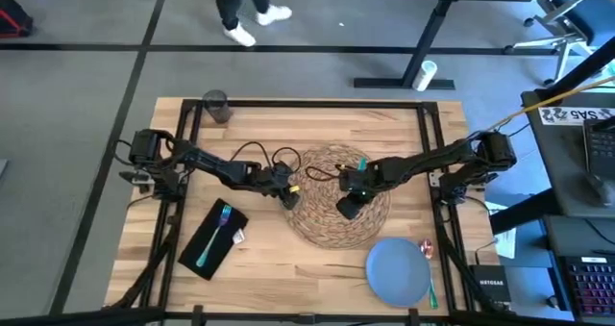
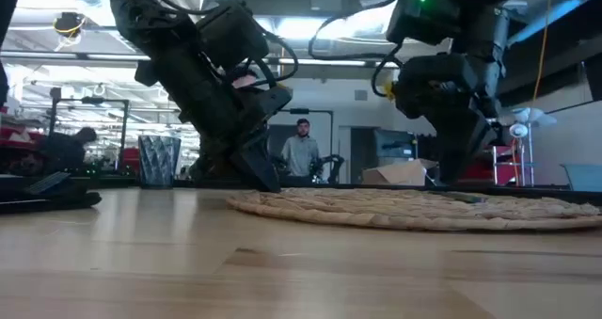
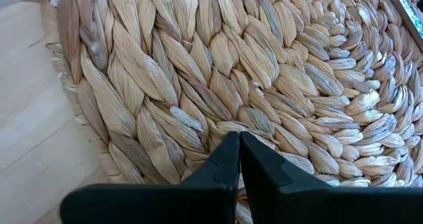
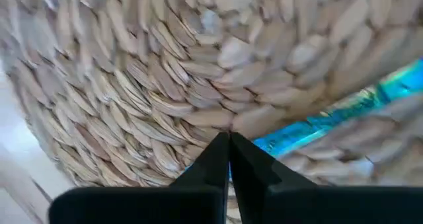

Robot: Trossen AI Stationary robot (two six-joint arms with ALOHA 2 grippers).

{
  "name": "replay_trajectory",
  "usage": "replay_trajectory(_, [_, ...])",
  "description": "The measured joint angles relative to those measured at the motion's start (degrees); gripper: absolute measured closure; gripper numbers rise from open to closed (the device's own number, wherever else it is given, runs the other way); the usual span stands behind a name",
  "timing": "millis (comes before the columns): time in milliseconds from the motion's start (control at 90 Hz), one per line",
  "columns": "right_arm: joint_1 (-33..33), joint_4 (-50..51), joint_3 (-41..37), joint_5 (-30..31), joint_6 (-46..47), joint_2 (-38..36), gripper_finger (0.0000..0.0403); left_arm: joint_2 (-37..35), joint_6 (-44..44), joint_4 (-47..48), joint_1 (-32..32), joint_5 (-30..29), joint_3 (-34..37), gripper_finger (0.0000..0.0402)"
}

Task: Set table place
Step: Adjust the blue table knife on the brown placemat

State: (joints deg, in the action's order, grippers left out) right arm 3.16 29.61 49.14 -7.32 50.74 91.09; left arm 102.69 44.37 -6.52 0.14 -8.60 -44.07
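The round woven straw placemat lies near the middle of the light wood table. The left gripper sits low at the mat's left edge, its two dark fingers pressed together with their tips over the mat's outer weave, close to the rim. The right gripper hangs over the middle of the mat, its fingers likewise closed against each other just above the straw; a teal-blue strip shows beside them in the right wrist view, though what it is cannot be told. The blue plate rests on the table near the mat's front right, with green-handled cutlery just beside it. The black napkin lies to the mat's front left, carrying the teal fork. The grey glass stands at the far left corner. A person stands in the room beyond the table.
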Motion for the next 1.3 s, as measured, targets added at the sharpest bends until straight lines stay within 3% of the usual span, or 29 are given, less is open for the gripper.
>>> replay_trajectory(1300, [0.0, 1.9, -1.6, -1.7, 0.5, 0.8, 0.0403, 0.0, -0.5, -0.1, 0.1, 0.0, 0.0, 0.0402])
